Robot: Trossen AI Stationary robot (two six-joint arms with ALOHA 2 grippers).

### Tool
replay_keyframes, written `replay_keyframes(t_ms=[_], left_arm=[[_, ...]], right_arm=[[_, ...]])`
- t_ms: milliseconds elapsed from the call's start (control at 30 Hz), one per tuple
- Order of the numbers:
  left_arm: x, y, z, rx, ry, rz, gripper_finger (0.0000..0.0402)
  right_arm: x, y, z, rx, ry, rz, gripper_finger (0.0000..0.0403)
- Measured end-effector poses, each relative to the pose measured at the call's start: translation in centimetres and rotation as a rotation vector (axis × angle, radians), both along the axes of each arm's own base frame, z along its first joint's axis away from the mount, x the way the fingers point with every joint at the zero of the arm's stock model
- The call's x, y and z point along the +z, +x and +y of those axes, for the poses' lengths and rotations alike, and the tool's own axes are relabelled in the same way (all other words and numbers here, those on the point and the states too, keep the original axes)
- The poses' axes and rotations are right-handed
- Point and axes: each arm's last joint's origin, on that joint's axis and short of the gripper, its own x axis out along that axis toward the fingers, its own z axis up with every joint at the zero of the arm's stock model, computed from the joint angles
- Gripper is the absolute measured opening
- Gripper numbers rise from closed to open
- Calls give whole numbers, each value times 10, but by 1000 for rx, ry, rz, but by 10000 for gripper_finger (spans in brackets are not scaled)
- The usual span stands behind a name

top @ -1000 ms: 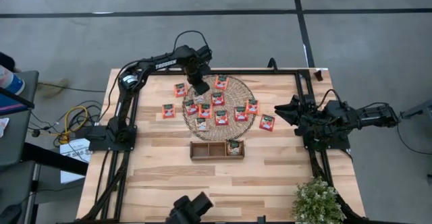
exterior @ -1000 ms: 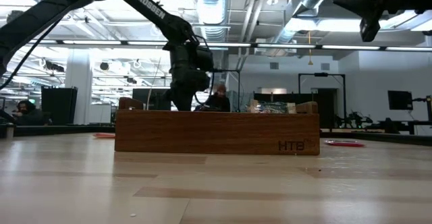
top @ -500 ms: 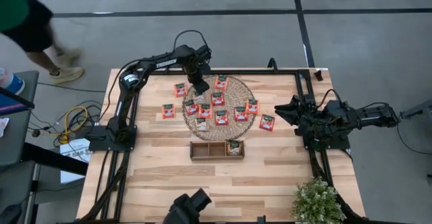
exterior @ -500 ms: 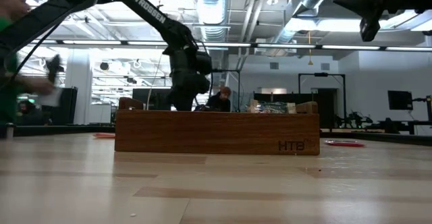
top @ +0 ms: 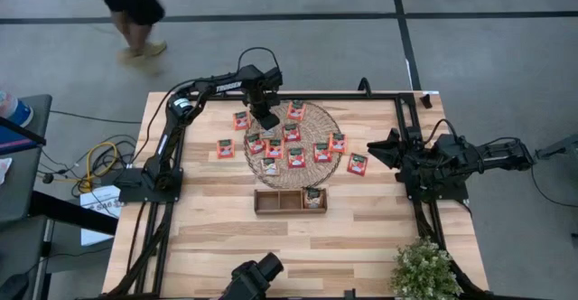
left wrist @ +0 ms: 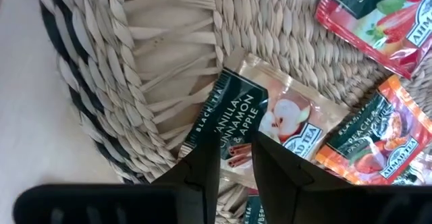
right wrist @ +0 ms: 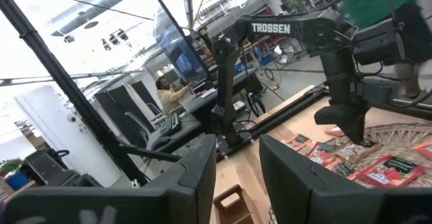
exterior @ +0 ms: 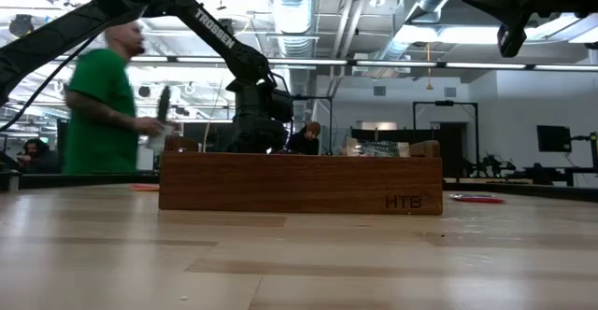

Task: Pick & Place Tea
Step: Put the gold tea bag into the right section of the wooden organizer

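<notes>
Several red-orange tea sachets (top: 296, 158) lie flat on the round woven mat (top: 318, 119), and others lie on the table beside it (top: 225, 148). My left gripper (top: 268, 119) points down over the mat's far left part. It is open, its fingertips (left wrist: 236, 160) close over a pale sachet with a dark green top (left wrist: 270, 116). The wooden tray (top: 289, 200) holds one sachet (top: 313, 197) in its right compartment. At the table's right edge my right gripper (top: 379, 148) is open and holds nothing. My left gripper comes at the pale sachet from above, one finger over the green end (left wrist: 229, 119), the other over the fruit picture. The sachet lies flat on the mat. I cannot tell whether the fingertips touch it.
A potted plant (top: 423, 268) stands at the table's near right corner. A person in a green shirt (exterior: 98, 105) walks past beyond the table's far left corner. In the low view the tray (exterior: 299, 184) hides the mat and my left gripper's fingertips.
My left gripper has come down toward the mat, with the gap between its fingers unchanged. A person has walked along beyond the table's far left side.
</notes>
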Motion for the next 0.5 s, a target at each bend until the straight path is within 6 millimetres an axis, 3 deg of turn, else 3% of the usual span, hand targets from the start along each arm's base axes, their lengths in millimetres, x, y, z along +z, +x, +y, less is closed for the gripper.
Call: replay_keyframes(t_ms=[500], left_arm=[[0,-1,1,0,49,42,76]], right_arm=[[0,0,0,-1,0,0,107]])
